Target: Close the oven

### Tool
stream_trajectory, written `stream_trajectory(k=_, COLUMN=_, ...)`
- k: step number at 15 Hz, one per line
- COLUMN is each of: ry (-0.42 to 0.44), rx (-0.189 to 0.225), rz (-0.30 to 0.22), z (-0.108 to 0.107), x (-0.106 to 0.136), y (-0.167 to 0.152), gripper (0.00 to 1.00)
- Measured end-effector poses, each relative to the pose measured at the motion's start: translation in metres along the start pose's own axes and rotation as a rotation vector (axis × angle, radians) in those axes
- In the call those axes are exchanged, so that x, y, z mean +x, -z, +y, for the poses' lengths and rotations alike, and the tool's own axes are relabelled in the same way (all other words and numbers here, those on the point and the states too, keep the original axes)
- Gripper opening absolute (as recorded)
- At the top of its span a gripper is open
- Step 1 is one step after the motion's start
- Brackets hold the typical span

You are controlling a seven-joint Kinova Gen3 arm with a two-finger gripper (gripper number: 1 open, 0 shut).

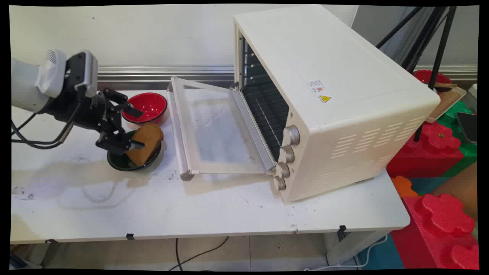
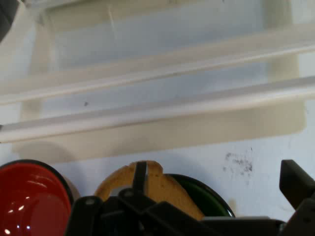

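Note:
A brown slice of bread (image 1: 146,145) leans tilted in a dark green bowl (image 1: 119,162) on the left of the white table (image 1: 214,214). My gripper (image 1: 134,128) hovers open just over it. The lower finger touches the bread's left edge and the upper finger reaches toward a red bowl (image 1: 149,107) just behind. In the hand view the bread (image 2: 167,189) stands behind one thin finger, with the green bowl (image 2: 211,199) around it and the red bowl (image 2: 27,199) at lower left. The gripper (image 2: 216,182) is spread wide there too.
A cream toaster oven (image 1: 328,99) stands at centre right, its glass door (image 1: 214,126) folded down toward the bowls; the door (image 2: 162,73) fills the upper hand view. Red and green foam blocks (image 1: 439,160) and a black tripod (image 1: 435,57) stand off the table's right end.

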Motion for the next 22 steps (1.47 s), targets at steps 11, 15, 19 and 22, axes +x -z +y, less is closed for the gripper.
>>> stream_trajectory(k=11, ry=0.002, rx=-0.084, rz=-0.091, z=0.016, x=-0.002, y=-0.039, gripper=1.00)
stream_trajectory(k=15, ry=0.007, rx=-0.101, rz=-0.099, z=0.022, x=0.001, y=-0.055, gripper=1.00)
stream_trajectory(k=19, ry=0.019, rx=-0.115, rz=-0.111, z=0.026, x=0.001, y=-0.067, gripper=1.00)
stream_trajectory(k=22, ry=0.034, rx=-0.119, rz=-0.117, z=0.029, x=0.002, y=-0.076, gripper=1.00)
